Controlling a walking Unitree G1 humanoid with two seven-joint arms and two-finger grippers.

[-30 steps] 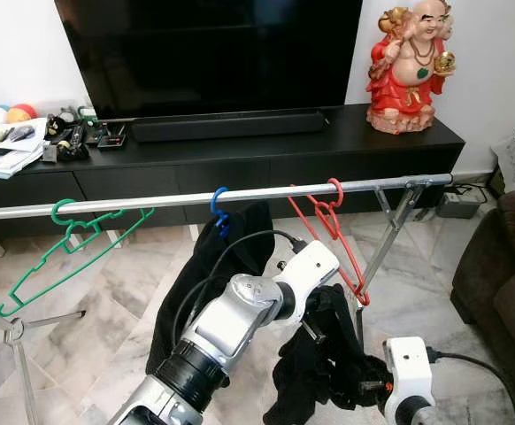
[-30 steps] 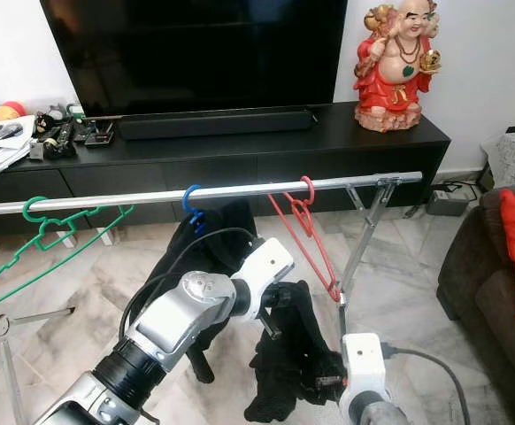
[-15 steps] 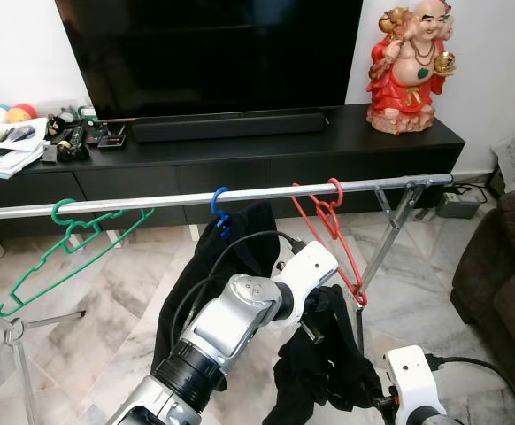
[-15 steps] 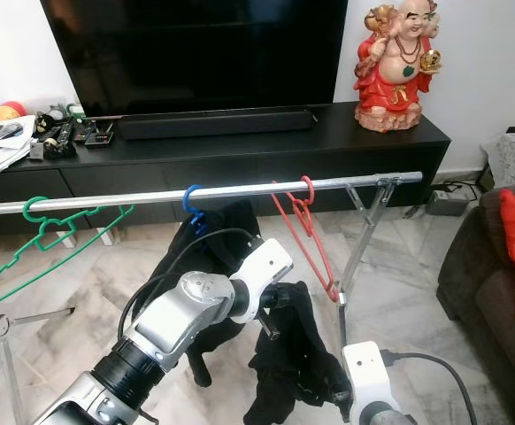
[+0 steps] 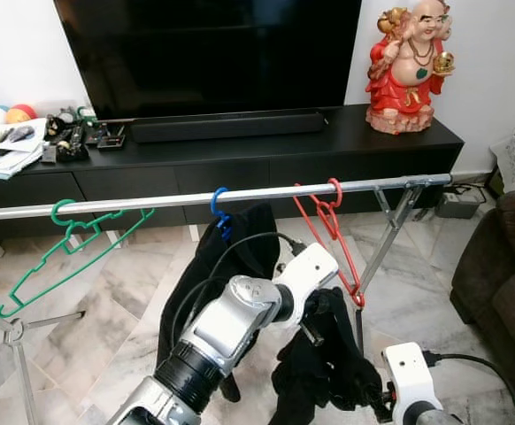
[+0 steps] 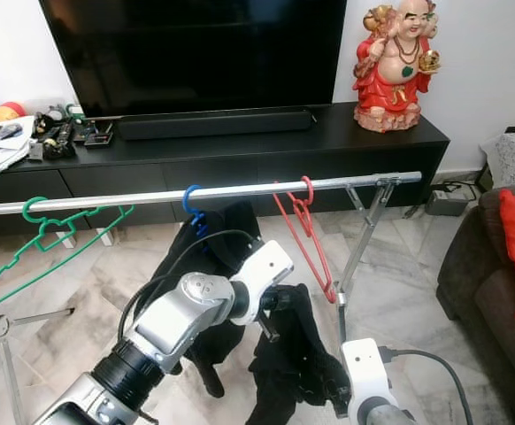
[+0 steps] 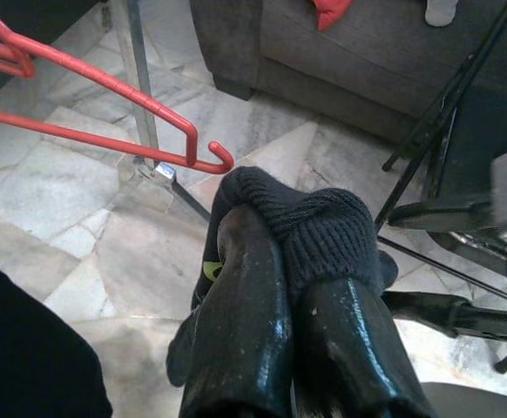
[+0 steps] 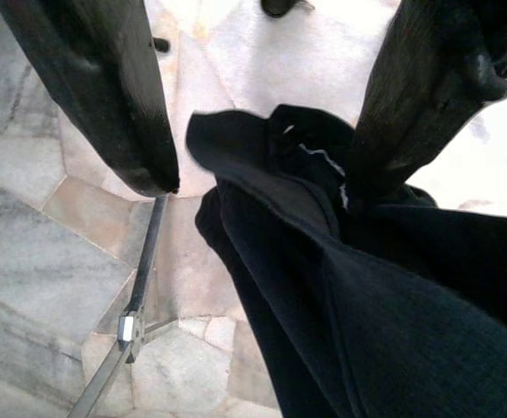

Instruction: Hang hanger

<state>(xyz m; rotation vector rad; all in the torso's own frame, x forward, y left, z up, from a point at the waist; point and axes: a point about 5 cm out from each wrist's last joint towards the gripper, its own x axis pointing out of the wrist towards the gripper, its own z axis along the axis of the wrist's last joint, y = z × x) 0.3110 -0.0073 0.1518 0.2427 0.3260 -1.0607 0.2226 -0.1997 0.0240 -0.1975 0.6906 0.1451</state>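
Left gripper fingers clamped on black garment below the rail, beside the red hanger hooked on it. Right gripper fingers apart, garment between them. Step: dressing the hanger. Next: feed garment onto its arm.

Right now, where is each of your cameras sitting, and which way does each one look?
Head eyes: look forward and down at the clothes rail, both silver arms in view.
Left wrist: looks along the left gripper, shut on the black garment, red hanger behind.
Right wrist: looks along the right gripper, fingers apart, down at the marble floor.
Shared: both wrist views show the black garment.
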